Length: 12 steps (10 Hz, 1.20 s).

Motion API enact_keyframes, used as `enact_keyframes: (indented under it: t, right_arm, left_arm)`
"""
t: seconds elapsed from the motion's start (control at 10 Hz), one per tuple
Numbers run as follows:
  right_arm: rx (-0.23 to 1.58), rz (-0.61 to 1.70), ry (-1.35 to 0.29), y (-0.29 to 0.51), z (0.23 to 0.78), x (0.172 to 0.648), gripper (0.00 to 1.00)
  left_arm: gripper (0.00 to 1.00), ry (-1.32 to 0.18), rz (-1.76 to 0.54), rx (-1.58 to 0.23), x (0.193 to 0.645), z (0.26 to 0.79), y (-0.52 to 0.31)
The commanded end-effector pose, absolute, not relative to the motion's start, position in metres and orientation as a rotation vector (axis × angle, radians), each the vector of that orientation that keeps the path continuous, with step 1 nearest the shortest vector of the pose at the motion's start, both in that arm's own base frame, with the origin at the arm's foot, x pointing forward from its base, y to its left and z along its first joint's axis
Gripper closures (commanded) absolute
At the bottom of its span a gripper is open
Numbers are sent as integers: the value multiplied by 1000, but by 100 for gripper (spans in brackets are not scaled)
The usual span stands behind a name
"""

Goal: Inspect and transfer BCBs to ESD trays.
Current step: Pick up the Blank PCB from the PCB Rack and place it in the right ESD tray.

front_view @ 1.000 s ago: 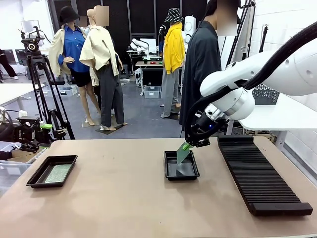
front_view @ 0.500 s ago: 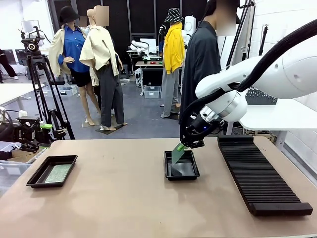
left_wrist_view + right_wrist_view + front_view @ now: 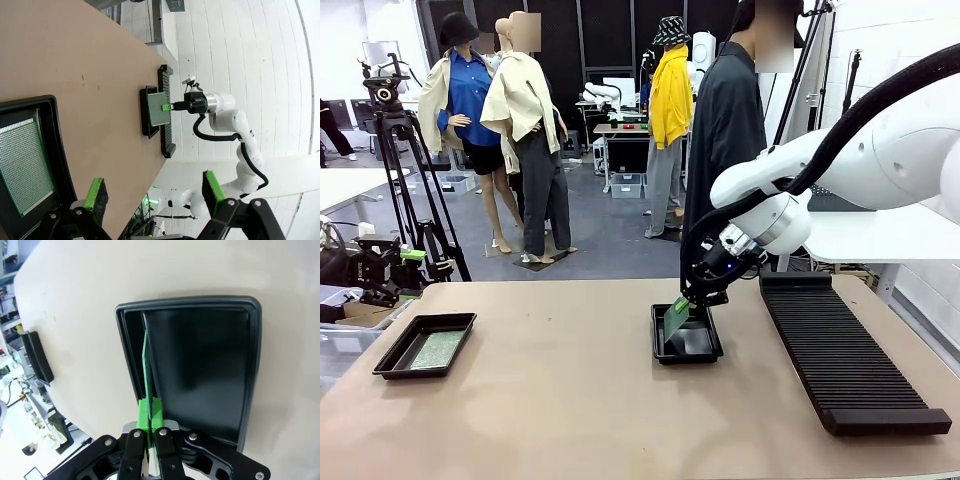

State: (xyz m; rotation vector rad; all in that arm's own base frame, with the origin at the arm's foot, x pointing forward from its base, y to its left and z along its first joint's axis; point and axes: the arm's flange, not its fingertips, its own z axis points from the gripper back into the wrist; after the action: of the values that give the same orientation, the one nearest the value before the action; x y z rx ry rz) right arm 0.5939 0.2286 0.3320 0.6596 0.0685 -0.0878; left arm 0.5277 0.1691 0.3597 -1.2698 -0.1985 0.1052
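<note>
My right gripper [image 3: 683,303] is shut on the top edge of a green BCB [image 3: 675,321], which hangs tilted with its lower edge down inside the middle black ESD tray [image 3: 702,352]. In the right wrist view the BCB [image 3: 146,371] stands edge-on along one long wall of that tray [image 3: 252,365], pinched between the green pads of the gripper [image 3: 149,416]. A second ESD tray [image 3: 392,361] at the table's left holds another BCB [image 3: 438,348] lying flat. My left gripper [image 3: 154,192] hovers open beside that tray [image 3: 56,150] and its BCB [image 3: 22,165].
A long black ribbed rack [image 3: 845,350] lies right of the middle tray. A person in a dark coat [image 3: 725,130] stands at the far side. Bare tabletop [image 3: 550,390] stretches between the two trays.
My right arm has shifted left and down, carrying the BCB from over the tray's middle toward its left wall. The left tray and its board stay put.
</note>
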Motion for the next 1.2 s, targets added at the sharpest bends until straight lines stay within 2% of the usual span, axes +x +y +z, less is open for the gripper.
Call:
enact_keyframes:
  t: [0.0,0.2,0.3,0.8,0.9,1.1]
  right_arm:
    - [664,-72,76,236,329,603,100]
    - [651,-72,80,241,328,606,100]
    - [645,-73,91,241,327,607,95]
    - [554,-73,75,241,335,606,3]
    - [554,-73,75,241,335,606,0]
    - [453,-76,43,235,352,599,0]
  left_arm:
    - [0,-196,110,-1252,527,363,169]
    - [0,-196,110,-1252,527,363,169]
    - [0,-196,110,-1252,527,363,169]
    - [0,-196,110,-1252,527,363,169]
    - [0,-196,110,-1252,527,363,169]
    - [0,-196,110,-1252,527,363,169]
